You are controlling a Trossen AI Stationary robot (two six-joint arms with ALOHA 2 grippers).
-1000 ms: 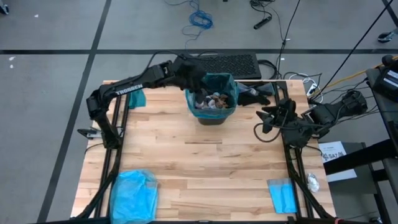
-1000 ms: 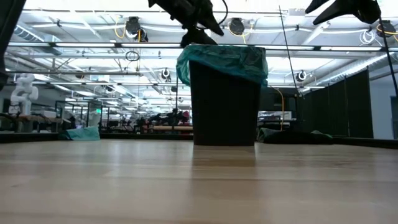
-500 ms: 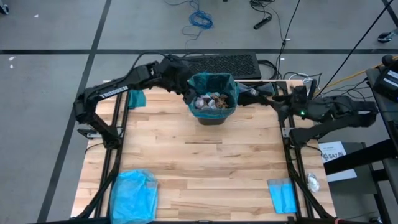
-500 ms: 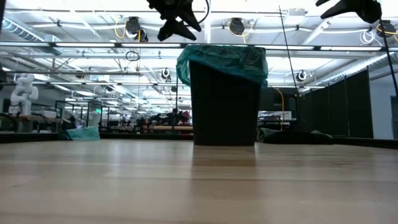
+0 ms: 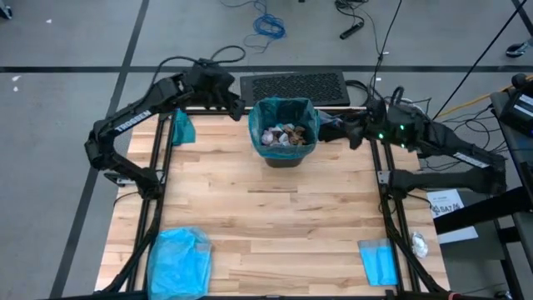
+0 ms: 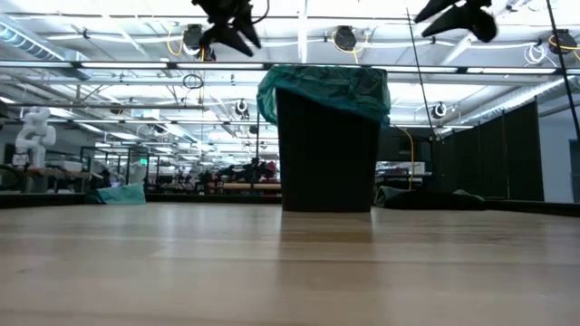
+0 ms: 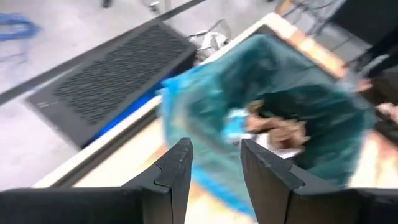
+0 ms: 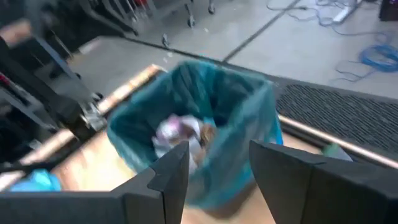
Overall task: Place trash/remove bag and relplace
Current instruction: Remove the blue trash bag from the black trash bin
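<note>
Your wooden tabletop (image 5: 275, 225) carries one black bin (image 6: 326, 149) near its far edge, midway between the two arms. The teal-green bag (image 5: 285, 112) lines that bin, its crinkled top folded out over the rim all the way round like a collar. Inside lies the trash (image 5: 283, 134): a heap of brown, white and pink scraps, lying well below the rim.

The bin sits between your claws, and both hang above rim height. Your left claw (image 5: 236, 108) is just off the rim on the left-arm side; your right claw (image 5: 343, 133) is off the opposite side, slightly farther out, so the left looks nearer. Each faces inward at the bag's folded edge.

Both claws are parted to a middling gap with nothing between the fingers. With the trash in, lifting the bag out seems the step in hand; the collar is what each claw would need to reach.
</note>
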